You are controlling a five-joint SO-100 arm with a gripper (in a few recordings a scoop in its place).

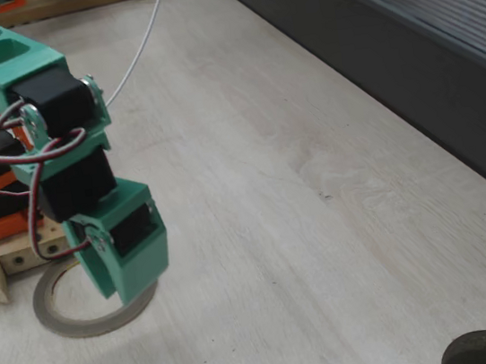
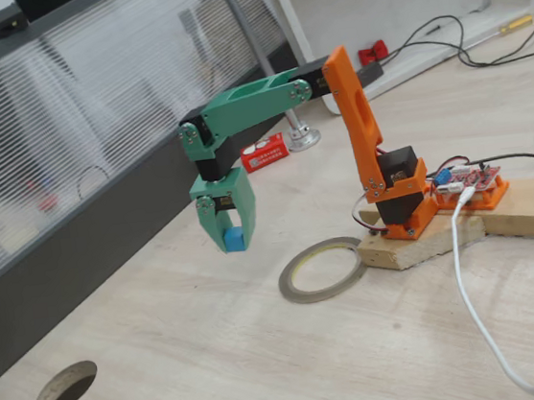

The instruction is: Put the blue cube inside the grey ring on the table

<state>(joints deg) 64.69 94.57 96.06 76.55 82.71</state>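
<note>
The blue cube (image 2: pixel 235 239) hangs above the table (image 2: pixel 218 360), held at the lower end of my green gripper (image 2: pixel 232 242), which is shut on it. The cube is off the table and to the left of the grey ring (image 2: pixel 322 270), apart from it. The ring lies flat on the table beside the wooden base block. In a fixed view from above the arm, the gripper (image 1: pixel 122 289) points down over the right side of the ring (image 1: pixel 63 318) and covers part of it.
The orange arm base (image 2: pixel 403 194) sits on wooden blocks (image 2: pixel 426 240) right of the ring. A white cable (image 2: pixel 484 330) trails across the table. A round hole (image 2: pixel 66 387) lies at front left. A dark ribbed panel (image 1: pixel 406 50) borders the table. A red box (image 2: pixel 264 152) stands behind the arm.
</note>
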